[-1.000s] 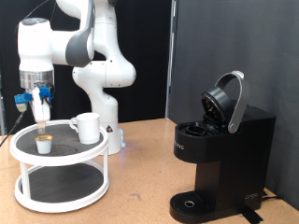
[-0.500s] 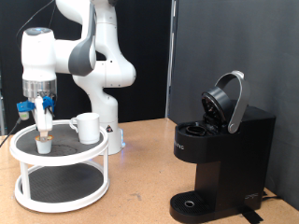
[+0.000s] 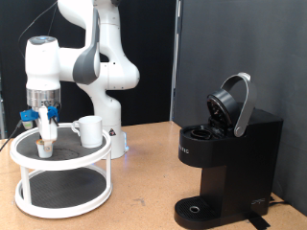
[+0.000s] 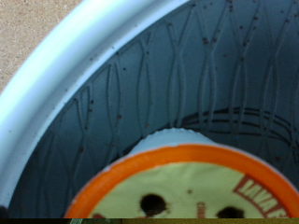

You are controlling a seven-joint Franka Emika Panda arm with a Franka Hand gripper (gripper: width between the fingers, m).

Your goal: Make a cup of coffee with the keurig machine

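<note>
We count one robot arm [image 3: 91,53], one cup [image 3: 89,130], one coffee machine [image 3: 225,158], one small pod [image 3: 44,148] and one round white stand [image 3: 59,172] with two shelves.

The cup stands upright on the top shelf of the stand, at the exterior view's left. Its open mouth points up and its handle sticks out toward the exterior view's left. The keurig machine sits well apart from it, at the exterior view's right. It stands tall, its front faces the exterior view's left, and its round lid is tipped up and back, so the top is open.

The gripper [image 3: 44,134] hangs straight down over the top shelf, right above the pod and near the cup. Its fingers reach down around the pod, but we cannot tell if they pinch it or just hang beside it.

In the wrist view the pod [image 4: 187,182] looks big and close, with an orange ring around its top. It sits on the dark mat of the stand, inside the white rim [image 4: 75,61].
</note>
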